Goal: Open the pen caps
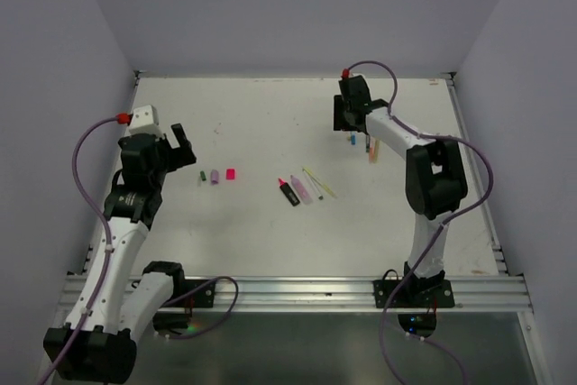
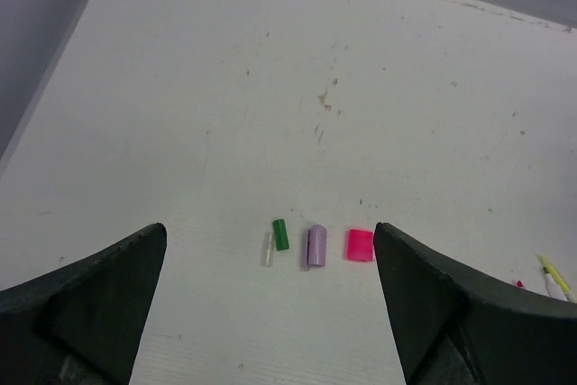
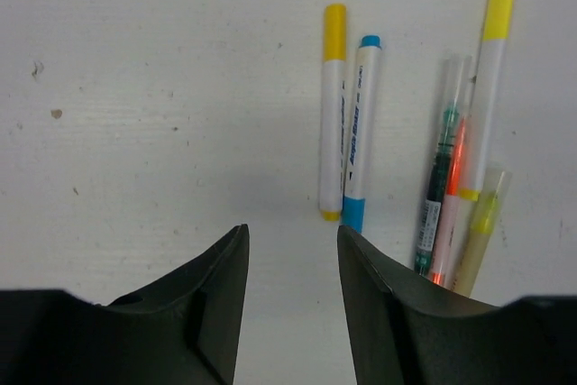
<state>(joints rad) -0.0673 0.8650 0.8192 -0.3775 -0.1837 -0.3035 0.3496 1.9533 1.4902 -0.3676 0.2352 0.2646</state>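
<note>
Left gripper [image 2: 270, 242] hangs over the left side of the table [image 1: 270, 105], fingers spread wide apart w/ nothing between them. In the left wrist view, lower centre, four loose caps lie in a row on the table just ahead of it: clear cap [image 2: 268, 249] right beside green cap [image 2: 281, 234], then lilac cap [image 2: 316, 246], then pink cap [image 2: 360, 245], w/ small gaps btw the last three.

Right gripper [image 3: 290, 241] sits upper right in the top view, fingers part-way apart, gap empty. In the right wrist view, yellow-ended pen [image 3: 333, 114] and blue-ended pen [image 3: 361, 132] lie side by side, touching, just beyond the gap; at right is a bunch of thin pens: green-ink pen [image 3: 442, 160], orange pen [image 3: 451, 205], white pen w/ yellow top [image 3: 487, 87], pale yellow-green pen [image 3: 482, 223]; can't tell which are capped.

Centre of the top view: black-and-pink highlighter [image 1: 288, 192], lilac highlighter [image 1: 301, 188] beside it, thin yellow pen [image 1: 320, 182] just right.
</note>
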